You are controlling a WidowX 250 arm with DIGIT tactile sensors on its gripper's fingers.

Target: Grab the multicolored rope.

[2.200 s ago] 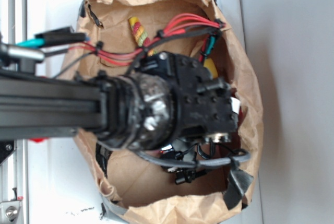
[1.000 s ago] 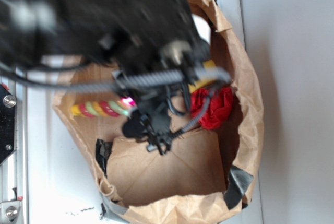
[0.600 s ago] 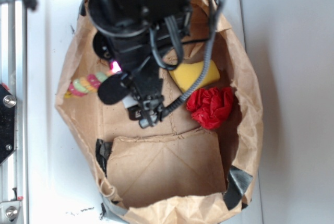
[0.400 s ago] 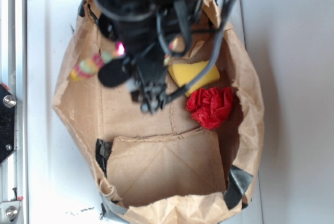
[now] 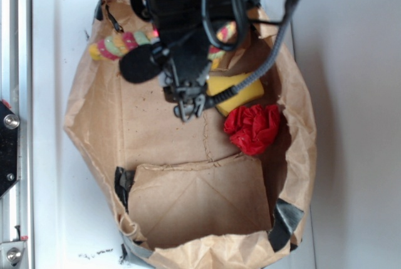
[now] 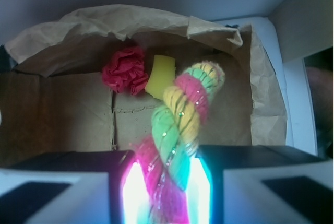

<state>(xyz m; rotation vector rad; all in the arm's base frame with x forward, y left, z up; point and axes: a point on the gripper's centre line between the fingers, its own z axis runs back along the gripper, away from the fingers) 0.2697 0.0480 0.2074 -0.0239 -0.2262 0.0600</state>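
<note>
Exterior view: my arm hangs over the brown paper bag (image 5: 94, 131) on the white bench (image 5: 56, 206). Fingers (image 6: 78, 192) clamp the multicolored rope (image 6: 180, 125), a twisted pink, yellow and green cord lifted above the bag. Since 0.4 s ago it has risen toward the bag's far rim.

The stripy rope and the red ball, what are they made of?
The multicolored rope looks like soft twisted yarn, fuzzy with tiny glittery flecks. The red wad looks like crumpled tissue paper, matte and wrinkly, though it could be thin cloth.
</note>
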